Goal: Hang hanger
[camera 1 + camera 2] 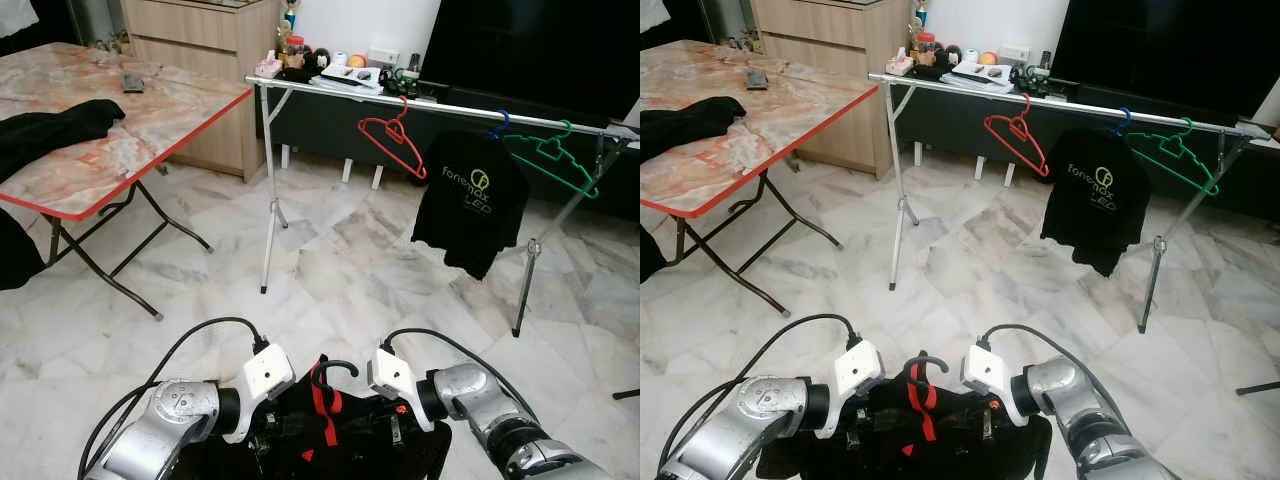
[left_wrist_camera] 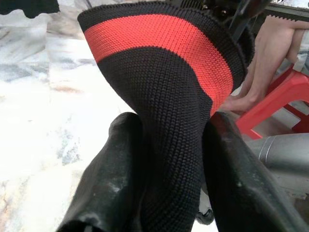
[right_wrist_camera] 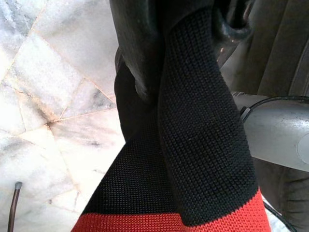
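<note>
Hanger hook (image 1: 338,367), dark and curved, rises between the two wrists low in the head views, with a black garment (image 1: 345,432) trimmed in red draped below it; the hanger is held close to the robot, well apart from the rail across the room.

Marble floor (image 1: 350,280) spreads pale and veined beneath everything. A folding table (image 1: 110,140) with a red edge and marbled top stands at the robot's left, dark clothing (image 1: 55,128) lying over its near left edge. Across the room a metal clothes rail (image 1: 420,100) runs on thin legs. From its right part hangs a black T-shirt (image 1: 468,200) with pale lettering, on a blue hook. Just right of it a green hanger (image 1: 555,155) hangs bare, and toward the rail's middle a red hanger (image 1: 392,140) hangs tilted.

Left gripper (image 2: 169,169) has its black fingers (image 2: 111,179) pressed on either side of the knitted black-and-red fabric, clamped on the garment. Right gripper (image 3: 178,53) likewise pinches the same knit cloth, its fingers (image 3: 137,48) closed against it. A person's leg (image 2: 268,58) beside a red stool (image 2: 280,104) shows in the left wrist view.
</note>
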Available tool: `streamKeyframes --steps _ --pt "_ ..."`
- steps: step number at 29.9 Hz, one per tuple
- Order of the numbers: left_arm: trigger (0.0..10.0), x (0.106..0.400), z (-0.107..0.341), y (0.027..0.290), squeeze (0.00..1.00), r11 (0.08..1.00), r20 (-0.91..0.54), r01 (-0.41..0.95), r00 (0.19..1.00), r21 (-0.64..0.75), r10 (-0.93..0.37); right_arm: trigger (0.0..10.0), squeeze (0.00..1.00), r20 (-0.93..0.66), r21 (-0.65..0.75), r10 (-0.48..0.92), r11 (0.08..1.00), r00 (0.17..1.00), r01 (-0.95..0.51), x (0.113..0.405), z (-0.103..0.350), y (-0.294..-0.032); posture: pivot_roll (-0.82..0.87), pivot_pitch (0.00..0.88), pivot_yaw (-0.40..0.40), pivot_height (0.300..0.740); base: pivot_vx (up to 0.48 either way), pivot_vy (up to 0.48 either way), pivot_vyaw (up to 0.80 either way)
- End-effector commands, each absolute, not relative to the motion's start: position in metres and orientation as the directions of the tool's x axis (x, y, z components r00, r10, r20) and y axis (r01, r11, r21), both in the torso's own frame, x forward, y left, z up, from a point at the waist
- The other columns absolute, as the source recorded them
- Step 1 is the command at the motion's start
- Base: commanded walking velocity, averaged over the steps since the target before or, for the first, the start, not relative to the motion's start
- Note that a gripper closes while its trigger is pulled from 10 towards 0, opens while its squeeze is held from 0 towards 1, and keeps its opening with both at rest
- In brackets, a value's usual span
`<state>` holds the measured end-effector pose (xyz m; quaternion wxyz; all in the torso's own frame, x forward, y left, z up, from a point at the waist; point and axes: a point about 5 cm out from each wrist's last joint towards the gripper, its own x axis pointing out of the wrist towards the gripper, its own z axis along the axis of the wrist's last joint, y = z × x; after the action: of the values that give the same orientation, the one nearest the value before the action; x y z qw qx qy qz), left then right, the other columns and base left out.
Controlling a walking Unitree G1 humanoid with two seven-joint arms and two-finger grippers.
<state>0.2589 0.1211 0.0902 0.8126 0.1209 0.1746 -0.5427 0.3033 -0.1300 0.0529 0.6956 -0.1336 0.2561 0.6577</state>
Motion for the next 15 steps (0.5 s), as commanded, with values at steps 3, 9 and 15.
streamKeyframes --steps 3,9,15 --pt "0.0 0.2585 0.0893 0.1177 0.0 0.359 -0.41 0.933 0.323 -0.011 -0.853 0.0 0.0 -0.479 0.117 0.877 0.104 0.036 -0.988 0.3127 0.0668 -0.1262 0.16 0.048 -0.096 0.74 0.0 0.0 0.0" --pt "0.0 0.2591 0.0889 0.1169 0.0 0.36 -0.398 0.933 0.321 -0.025 -0.859 0.0 0.0 -0.458 0.113 0.888 0.112 0.048 -0.987 0.3168 0.0726 -0.1242 0.16 0.051 -0.099 0.74 0.0 0.0 0.0" --pt "0.0 0.2592 0.0888 0.1163 0.0 0.353 -0.397 0.935 0.313 -0.031 -0.863 0.0 0.0 -0.448 0.113 0.892 0.115 0.052 -0.987 0.3194 0.0761 -0.1226 0.16 0.049 -0.098 0.74 0.0 0.0 0.0"
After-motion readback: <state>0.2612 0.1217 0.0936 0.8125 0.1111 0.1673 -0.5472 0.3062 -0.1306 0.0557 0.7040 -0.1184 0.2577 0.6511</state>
